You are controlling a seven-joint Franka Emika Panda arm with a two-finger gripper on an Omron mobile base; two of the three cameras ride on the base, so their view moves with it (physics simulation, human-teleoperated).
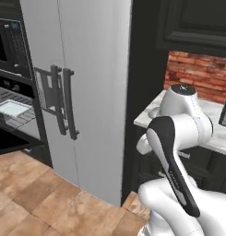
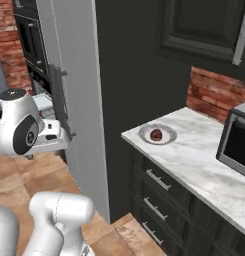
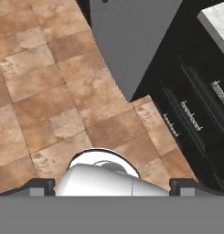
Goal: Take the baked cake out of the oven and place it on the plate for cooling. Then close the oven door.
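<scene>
A small dark red-brown cake [image 2: 156,134] lies on the round whitish-grey plate [image 2: 168,135], which sits near the left end of the marble counter [image 2: 194,160]. At the far left the black oven [image 1: 7,85] stands with its oven door [image 1: 13,141] dropped open. A pale tray [image 1: 11,108] rests on its pulled-out rack. My gripper [image 3: 112,185] is open and holds nothing. Its fingertips [image 3: 40,185] stand wide apart and point down at the tiled floor, away from the plate and the oven.
A tall grey fridge [image 1: 86,92] with dark handles [image 1: 68,103] stands between oven and counter. Dark drawers [image 2: 159,195] run under the counter. A black appliance [image 2: 239,142] sits at the counter's right. A microwave [image 1: 6,44] sits above the oven.
</scene>
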